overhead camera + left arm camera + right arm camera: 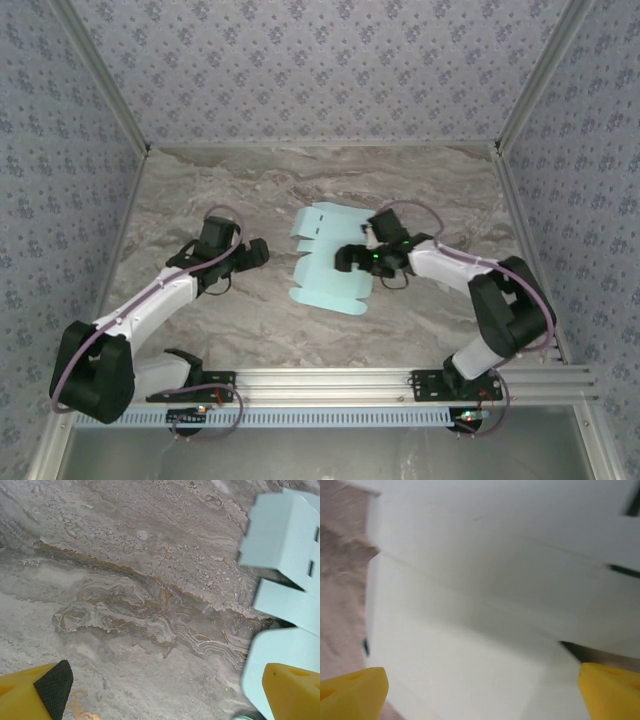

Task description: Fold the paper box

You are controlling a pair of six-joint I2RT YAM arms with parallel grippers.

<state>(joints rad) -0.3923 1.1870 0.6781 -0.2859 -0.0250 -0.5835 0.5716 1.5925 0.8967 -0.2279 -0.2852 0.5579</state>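
Note:
The paper box [328, 262] is a flat pale aqua die-cut sheet with tabs and notches, lying mid-table. My right gripper [350, 259] hovers over the sheet's right part, jaws open, nothing between them. In the right wrist view the paper box [485, 595] shows close up with its creases, between the yellow fingertips [355, 692]. My left gripper [257, 252] stands open just left of the sheet, over bare table. The left wrist view has the paper box [285, 580] at its right edge with tabs and slots, and a yellow fingertip [292, 690] lies in front of the card.
The marbled grey table [200, 190] is boxed in by patterned walls at back and sides. An aluminium rail [330, 380] with both arm bases runs along the near edge. Open table lies behind and left of the sheet.

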